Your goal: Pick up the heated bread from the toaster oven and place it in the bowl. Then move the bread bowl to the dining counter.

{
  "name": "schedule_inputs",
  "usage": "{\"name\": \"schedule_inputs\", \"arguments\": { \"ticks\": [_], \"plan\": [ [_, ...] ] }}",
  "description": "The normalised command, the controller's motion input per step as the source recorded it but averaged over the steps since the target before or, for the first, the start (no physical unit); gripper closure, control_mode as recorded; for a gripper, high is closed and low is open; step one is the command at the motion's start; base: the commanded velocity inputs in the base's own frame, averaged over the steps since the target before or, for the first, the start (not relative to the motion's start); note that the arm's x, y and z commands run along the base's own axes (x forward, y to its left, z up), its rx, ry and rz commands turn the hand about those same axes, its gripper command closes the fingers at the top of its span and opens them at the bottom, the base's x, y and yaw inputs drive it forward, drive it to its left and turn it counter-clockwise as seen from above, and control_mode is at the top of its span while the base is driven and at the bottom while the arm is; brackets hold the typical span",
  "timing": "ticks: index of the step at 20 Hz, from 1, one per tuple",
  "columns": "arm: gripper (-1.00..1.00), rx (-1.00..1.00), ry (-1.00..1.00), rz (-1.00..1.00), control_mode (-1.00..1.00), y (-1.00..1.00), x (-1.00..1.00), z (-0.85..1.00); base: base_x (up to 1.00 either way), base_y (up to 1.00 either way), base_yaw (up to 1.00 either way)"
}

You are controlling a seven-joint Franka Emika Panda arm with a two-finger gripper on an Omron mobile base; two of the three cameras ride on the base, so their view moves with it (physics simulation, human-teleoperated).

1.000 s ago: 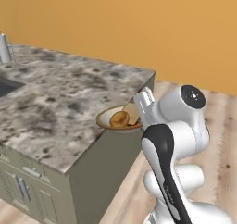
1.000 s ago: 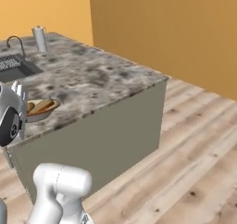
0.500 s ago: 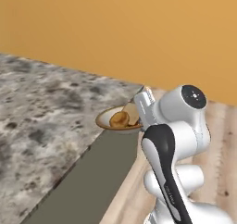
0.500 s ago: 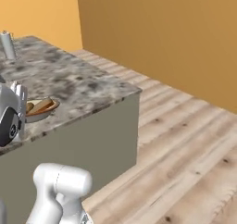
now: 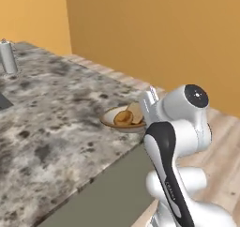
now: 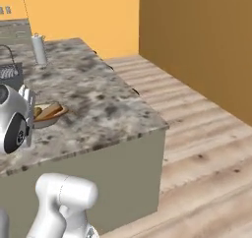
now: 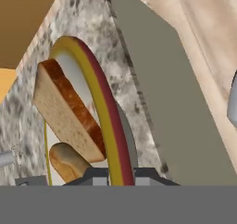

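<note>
- One bowl (image 5: 112, 119) is hanging low over the dining counter (image 5: 51, 127), near its short edge by the robot; whether it is touching the stone cannot be told.
- The bowl is holding two things: one heated bread (image 5: 123, 117), a small orange-brown bun, and one square toast slice (image 5: 136, 111) leaning beside it.
- In the hand view, the bowl's gold and red rim (image 7: 109, 121) is running between the gripper (image 7: 121, 176) fingers, so the claw is pinching the rim. The toast slice (image 7: 65, 109) is sitting above the bun (image 7: 69, 160) in that picture.
- In the right base view the bowl (image 6: 49, 115) is lying toward the counter's near edge.
- Since half a second ago, both base views are looking from a new angle: the whole scene is shifting, while the bowl is keeping its place by the arm.
- One silver canister (image 5: 8, 57) is standing upright near the counter's far edge, well apart from the bowl.
</note>
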Motion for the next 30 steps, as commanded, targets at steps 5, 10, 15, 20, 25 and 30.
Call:
{"name": "schedule_inputs", "arguments": {
  "ticks": [5,10,15,20,25,30],
  "plan": [
    [1.00,0.00,0.00,0.00,1.00,0.00,0.00,0.00,1.00,-0.31,0.75],
    [1.00,0.00,0.00,0.00,1.00,0.00,0.00,0.00,0.57,-0.66,0.70],
    [1.00,0.00,0.00,0.00,1.00,0.00,0.00,0.00,0.78,-0.75,0.58],
    [1.00,0.00,0.10,0.24,-1.00,-0.27,0.93,-0.09,0.00,0.00,0.00],
    [1.00,0.00,0.10,0.13,-1.00,-0.01,1.00,-0.42,0.00,0.00,0.00],
    [1.00,0.00,-0.03,0.06,-1.00,0.02,0.93,-0.59,0.00,0.00,0.00]
  ]
}}
